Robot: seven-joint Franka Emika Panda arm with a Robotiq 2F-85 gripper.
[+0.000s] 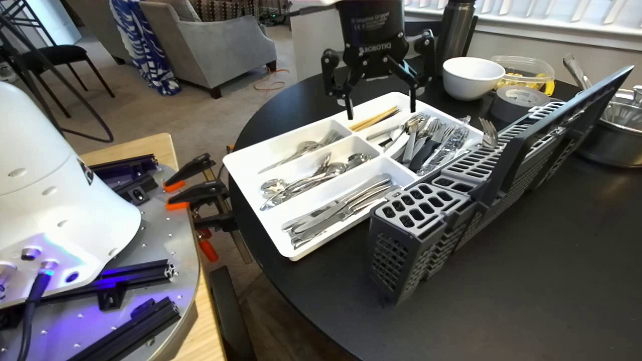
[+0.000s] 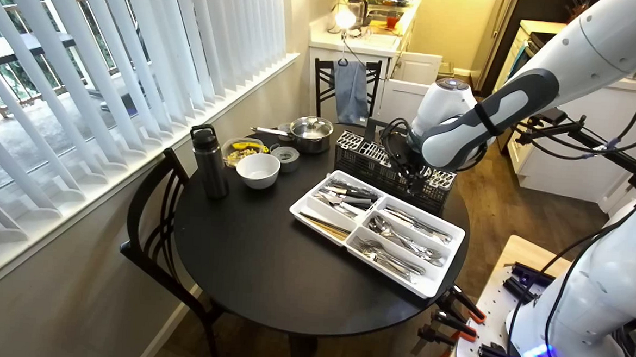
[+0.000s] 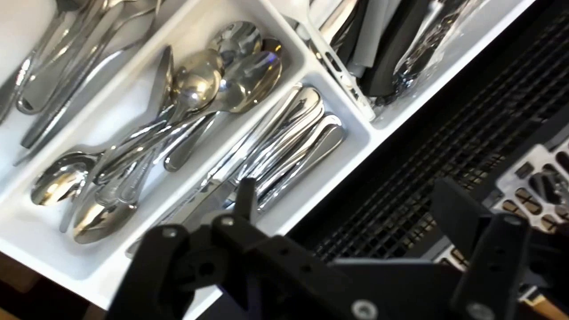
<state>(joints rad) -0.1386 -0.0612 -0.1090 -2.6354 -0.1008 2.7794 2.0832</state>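
The Robotiq gripper [image 1: 381, 111] is being suspended with jaws apart above a white cutlery tray [image 1: 246, 163] and a gray dishwasher basket [image 1: 401, 245].

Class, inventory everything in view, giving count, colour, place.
Table: one, black, beside blinds
Tray: one, white, tabletop
Basket: one, grey, tabletop
Knives: several, silver, tray
Spoons: several, silver, tray
Forks: several, silver, mostly tray
Chopsticks: several, tan, tray
Bowl: one, white, tabletop
Bottle: one, grey, tabletop
Tub: one, clear, tabletop
Tape roll: one, grey, tabletop
Pot: one, silver, tabletop
Chairs: several, black, around room
Armchair: one, grey, carpet
Arm: one, white, above table
Gripper: one, black, above table
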